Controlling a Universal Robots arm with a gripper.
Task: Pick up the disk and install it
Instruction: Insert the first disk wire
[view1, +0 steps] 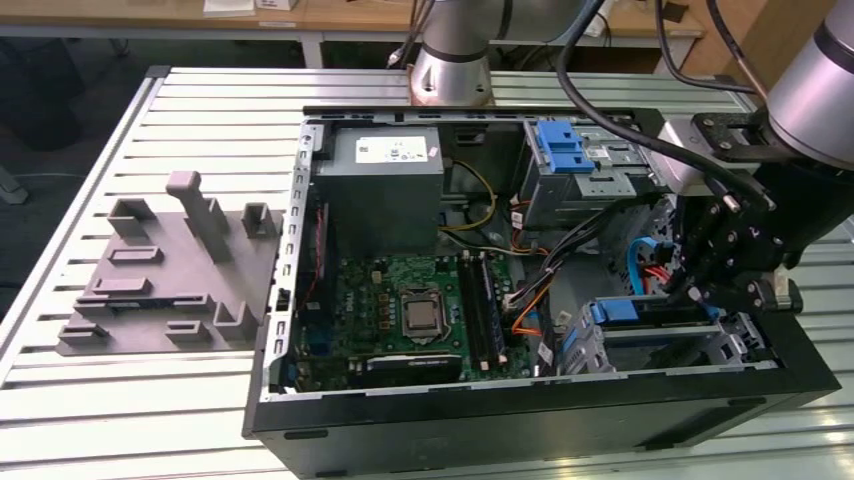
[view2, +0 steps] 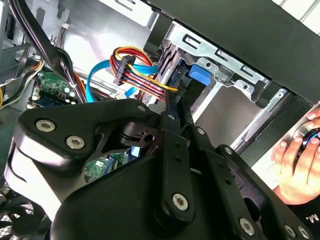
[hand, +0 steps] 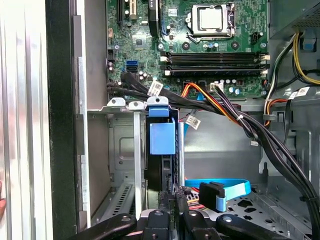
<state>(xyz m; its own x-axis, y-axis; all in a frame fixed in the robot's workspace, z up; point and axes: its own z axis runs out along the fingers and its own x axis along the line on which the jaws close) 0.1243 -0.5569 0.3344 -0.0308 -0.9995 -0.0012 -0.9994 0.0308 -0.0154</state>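
The black linkage gripper (hand: 167, 220) is clenched on the edge of the flat silver disk with blue plastic carrier rails (hand: 162, 145), held on edge and part-way into the grey metal drive cage (hand: 117, 150), evidently to seat it.

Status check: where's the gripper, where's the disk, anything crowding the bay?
Gripper down at the drive bay. Disk standing on edge in the bay slot, blue carrier showing. Cable bundle and blue ribbon cable lie close beside.
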